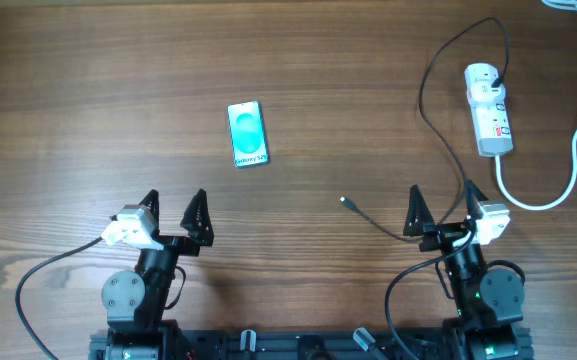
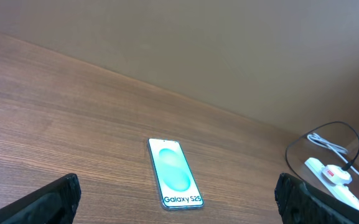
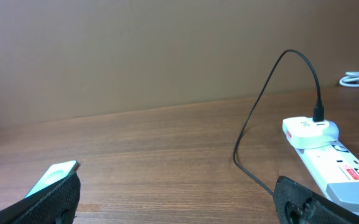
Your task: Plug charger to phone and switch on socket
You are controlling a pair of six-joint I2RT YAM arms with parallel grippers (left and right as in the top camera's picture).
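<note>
The phone (image 1: pixel 247 134) lies flat on the wooden table, teal screen up, left of centre; the left wrist view shows it (image 2: pixel 175 173) straight ahead with "Galaxy S25" text, and its corner shows in the right wrist view (image 3: pixel 55 175). The charger's black cable (image 1: pixel 438 140) runs from the white plug on the socket (image 1: pixel 489 110) in a loop down to its plug tip (image 1: pixel 345 202), lying free on the table. The socket also shows in the wrist views (image 2: pixel 335 180) (image 3: pixel 328 155). My left gripper (image 1: pixel 173 214) is open and empty, below the phone. My right gripper (image 1: pixel 444 208) is open and empty, right of the plug tip.
A thicker white cable (image 1: pixel 558 190) curves from the socket's lower end up to the table's far right corner. The table's far edge meets a plain wall in both wrist views.
</note>
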